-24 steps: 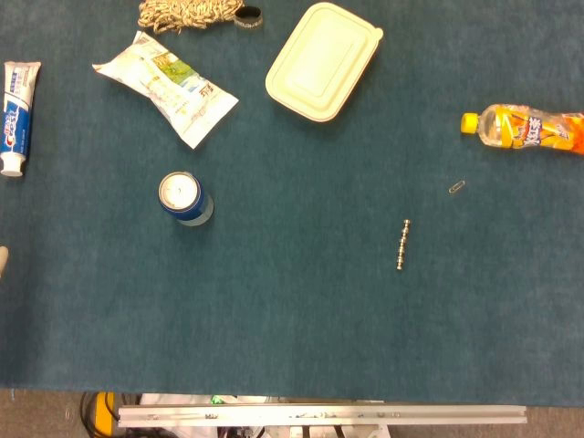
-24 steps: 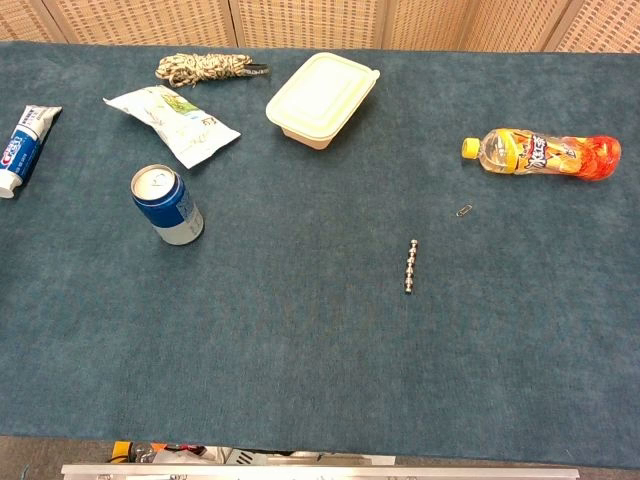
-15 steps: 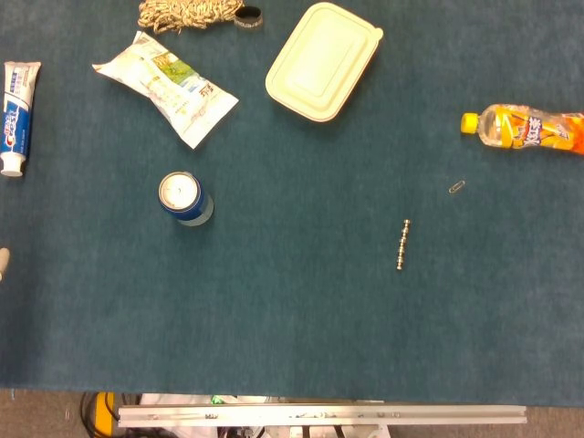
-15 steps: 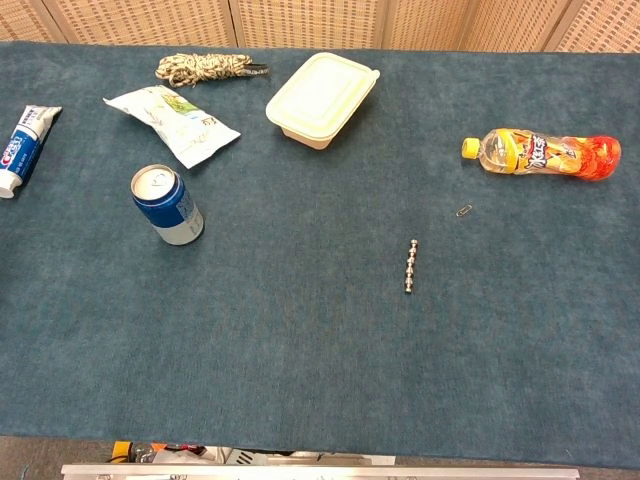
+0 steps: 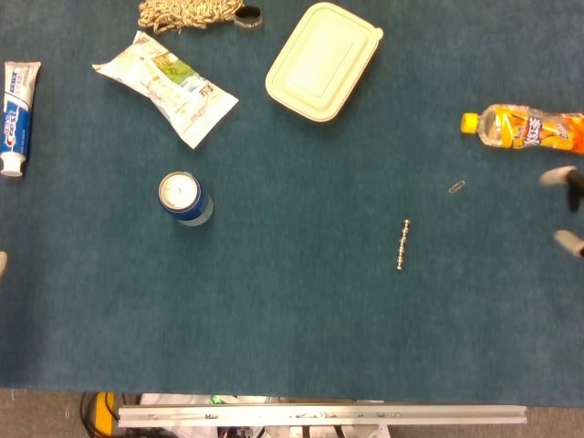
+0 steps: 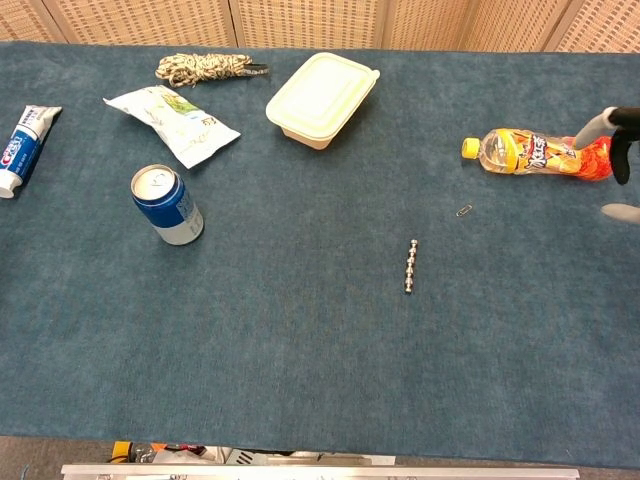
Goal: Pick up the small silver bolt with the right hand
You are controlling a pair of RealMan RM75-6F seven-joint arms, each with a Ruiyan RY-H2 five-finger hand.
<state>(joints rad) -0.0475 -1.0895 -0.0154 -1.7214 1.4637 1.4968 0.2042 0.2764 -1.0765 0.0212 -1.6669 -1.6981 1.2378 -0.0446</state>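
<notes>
The small silver bolt [image 5: 402, 245] [image 6: 410, 266], knobbly along its length, lies alone on the blue cloth right of centre. Only the fingers of my right hand [image 5: 573, 193] [image 6: 621, 150] show, at the far right edge of both views. They are spread apart with nothing between them. The hand is well to the right of the bolt and does not touch it. In the chest view it overlaps the end of the orange bottle [image 6: 540, 153]. A pale sliver of my left hand [image 5: 2, 265] shows at the left edge of the head view, and its pose is hidden.
A paperclip [image 5: 456, 187] lies between the bolt and the orange bottle [image 5: 525, 129]. A blue can [image 5: 185, 197] stands at the left. A cream lidded box [image 5: 324, 61], a snack packet [image 5: 169, 87], a rope bundle [image 5: 187, 12] and a toothpaste tube [image 5: 15, 114] lie further back.
My right hand has come into view at the right edge, where nothing showed before. The bolt and the other objects have not moved.
</notes>
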